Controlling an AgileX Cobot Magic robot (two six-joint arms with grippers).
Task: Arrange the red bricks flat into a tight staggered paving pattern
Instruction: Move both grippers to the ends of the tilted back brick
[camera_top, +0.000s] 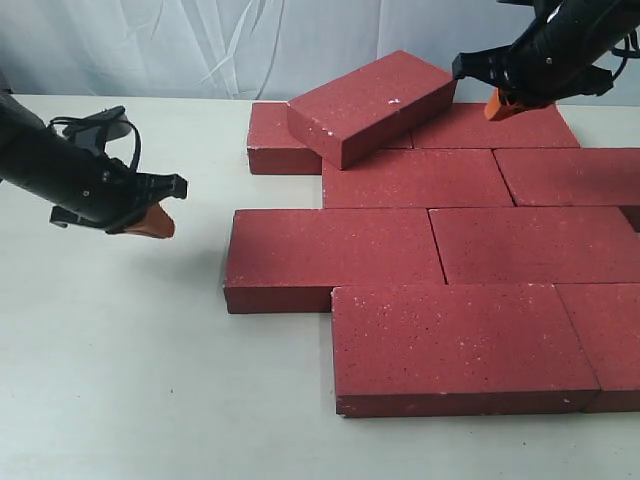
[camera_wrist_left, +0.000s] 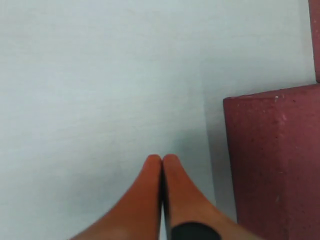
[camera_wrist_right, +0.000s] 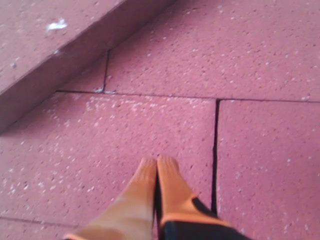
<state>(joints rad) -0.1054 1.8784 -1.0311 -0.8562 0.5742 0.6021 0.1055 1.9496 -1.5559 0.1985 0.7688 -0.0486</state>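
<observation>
On the right half of the pale, matte white surface (camera_top: 120, 350) the red bricks (camera_top: 420, 245) lie flat in staggered rows, long sides together. Joints show as thin dark lines. The rows run off the right edge of the exterior view, so a full count cannot be made.

One tilted brick (camera_top: 370, 105) is out of the pattern. It sits askew on top of the two rear rows, with its near corner overhanging the joint below.

Behind the surface hangs a white, creased curtain (camera_top: 150, 45). No other part of the room is visible.

Left fingers (camera_top: 150, 225), orange: pressed together tip to tip and holding nothing. They are over bare surface, well apart from the left edge of the pattern. The left wrist view shows the left fingers (camera_wrist_left: 150, 190) with a brick corner off to one side, not touching.

Right fingers (camera_top: 502, 102), orange: also closed together and empty. They are above the rear rows, just beside the far end of the tilted brick. In the right wrist view the right fingers (camera_wrist_right: 142, 190) point down at a flat brick near a joint. They are not touching it.
</observation>
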